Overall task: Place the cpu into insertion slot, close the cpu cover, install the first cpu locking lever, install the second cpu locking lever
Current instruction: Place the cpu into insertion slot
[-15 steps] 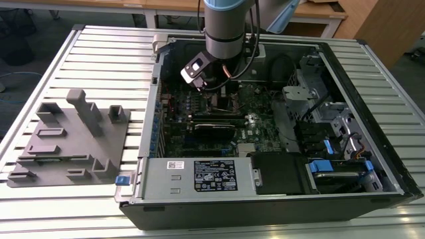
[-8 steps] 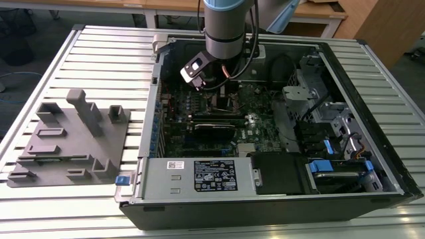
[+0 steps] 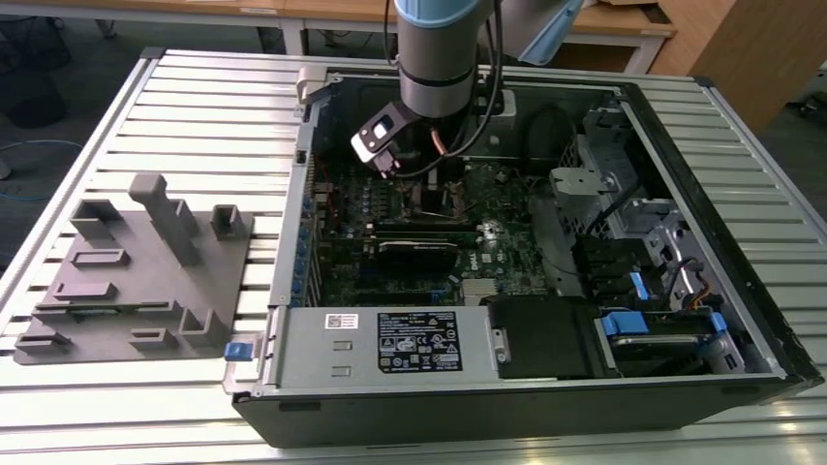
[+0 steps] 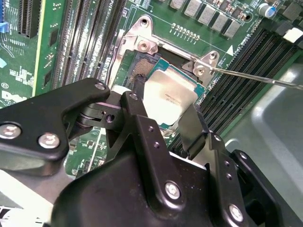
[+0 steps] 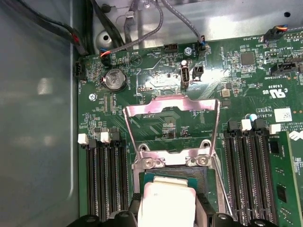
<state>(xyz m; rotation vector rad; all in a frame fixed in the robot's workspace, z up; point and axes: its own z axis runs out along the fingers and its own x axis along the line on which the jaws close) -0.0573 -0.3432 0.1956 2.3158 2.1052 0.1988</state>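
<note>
The tool (image 4: pixel 165 101) is clenched on the cpu (image 4: pixel 169 92), a finger on each edge, holding it right over the insertion slot (image 4: pixel 142 64); whether it is seated I cannot tell. I judge it should go in level and square to the slot's rim, unforced. Beyond the slot the cpu cover (image 5: pixel 142 111) stands flipped open, and a locking lever (image 4: pixel 255 78) juts free beside it. Well off the slot toward the exterior view's left, a grey fixture (image 3: pixel 142 271) lies on the slatted table (image 3: pixel 194 97), outside the computer case (image 3: pixel 517 407). Wooden desks (image 3: pixel 621 19) stand behind.

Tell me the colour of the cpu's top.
The cpu is silver-grey on top, best seen in the second wrist view.
</note>
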